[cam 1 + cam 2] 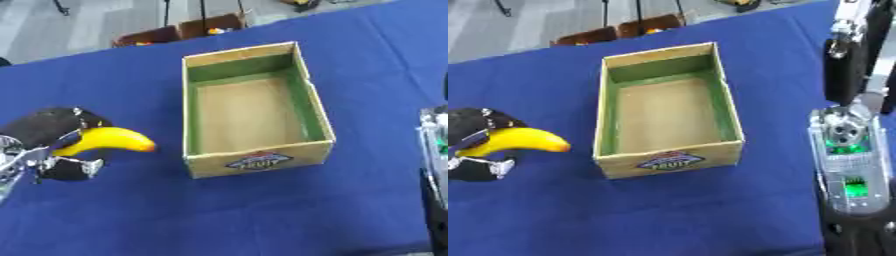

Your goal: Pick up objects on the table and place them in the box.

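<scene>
At the far left, the robot's left hand (48, 135), black with silver joints, is curled around a yellow banana (107, 139). Fingers wrap over the top of the fruit and the thumb sits beneath it, so the banana is pinched near its stem end. Its free tip points right, toward the box, and seems to be held just above the blue tablecloth (245, 215) rather than lying on it. That grip leaves most of the fruit sticking out past the hand, which probably makes it easier to lower into the box without the fingers catching the wall.

In the middle stands the box (302, 95), an open cardboard crate with green inner walls, a bare brown floor and a fruit label on its near side. Nothing is inside it. It sits flat on the cloth with its long sides running away from the robot, well apart from the banana. The open top faces straight up, ready to receive things from above.

At the right edge, the right arm (849, 165) shows as a silver and black forearm with green lights, raised well above the table. Its black fingers show at the top right of the right eye view.

No other loose objects are visible on the cloth.
</scene>
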You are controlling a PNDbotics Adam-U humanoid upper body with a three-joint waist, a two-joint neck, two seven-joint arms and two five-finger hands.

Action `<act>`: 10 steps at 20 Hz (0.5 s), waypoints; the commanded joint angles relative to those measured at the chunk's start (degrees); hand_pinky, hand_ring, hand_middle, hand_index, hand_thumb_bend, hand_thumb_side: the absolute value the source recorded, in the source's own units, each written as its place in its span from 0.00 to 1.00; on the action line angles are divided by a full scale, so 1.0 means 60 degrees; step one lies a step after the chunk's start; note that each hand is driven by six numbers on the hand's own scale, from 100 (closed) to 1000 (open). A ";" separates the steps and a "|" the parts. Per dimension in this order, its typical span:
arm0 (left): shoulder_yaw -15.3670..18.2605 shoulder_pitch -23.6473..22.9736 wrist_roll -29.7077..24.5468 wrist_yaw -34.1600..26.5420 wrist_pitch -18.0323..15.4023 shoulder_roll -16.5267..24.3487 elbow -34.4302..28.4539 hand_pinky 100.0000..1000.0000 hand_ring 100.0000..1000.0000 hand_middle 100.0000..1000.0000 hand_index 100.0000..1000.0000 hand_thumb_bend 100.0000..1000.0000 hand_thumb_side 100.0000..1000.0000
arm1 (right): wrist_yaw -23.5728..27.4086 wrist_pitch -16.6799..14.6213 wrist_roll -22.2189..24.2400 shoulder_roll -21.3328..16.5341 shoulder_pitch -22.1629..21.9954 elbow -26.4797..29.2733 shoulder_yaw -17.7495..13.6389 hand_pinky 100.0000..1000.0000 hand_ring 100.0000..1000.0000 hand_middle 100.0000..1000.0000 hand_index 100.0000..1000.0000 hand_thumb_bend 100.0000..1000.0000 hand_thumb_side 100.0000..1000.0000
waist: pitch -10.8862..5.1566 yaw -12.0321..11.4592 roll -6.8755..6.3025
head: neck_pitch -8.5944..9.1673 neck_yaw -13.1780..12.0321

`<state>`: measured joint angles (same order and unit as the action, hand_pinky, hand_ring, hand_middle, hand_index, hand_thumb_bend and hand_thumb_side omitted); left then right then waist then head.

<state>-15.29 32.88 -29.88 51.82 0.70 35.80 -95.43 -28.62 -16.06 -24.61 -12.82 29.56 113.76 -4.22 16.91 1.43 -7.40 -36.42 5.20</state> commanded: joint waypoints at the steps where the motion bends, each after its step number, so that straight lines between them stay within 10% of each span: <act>1: 0.0398 0.0197 0.0013 -0.0143 0.0160 0.0504 -0.0401 0.18 0.39 0.52 0.66 0.00 0.28 | 0.0032 -0.0006 -0.0035 -0.0141 0.0099 0.0139 -0.0034 0.74 0.83 0.56 0.87 0.00 0.88 | -0.0233 -0.0029 0.0021 | 0.0004 0.0043; 10: 0.0978 0.0645 0.0084 -0.0707 0.0596 0.0552 -0.0877 0.12 0.36 0.51 0.65 0.00 0.26 | 0.0038 -0.0010 -0.0063 -0.0154 0.0087 0.0139 -0.0011 0.74 0.83 0.56 0.87 0.00 0.88 | -0.0245 -0.0016 -0.0012 | 0.0077 0.0043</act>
<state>-10.71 35.83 -29.53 48.17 3.82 36.96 -99.42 -28.62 -16.12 -24.77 -12.82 29.51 113.76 -4.21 16.76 1.41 -7.68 -36.39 5.42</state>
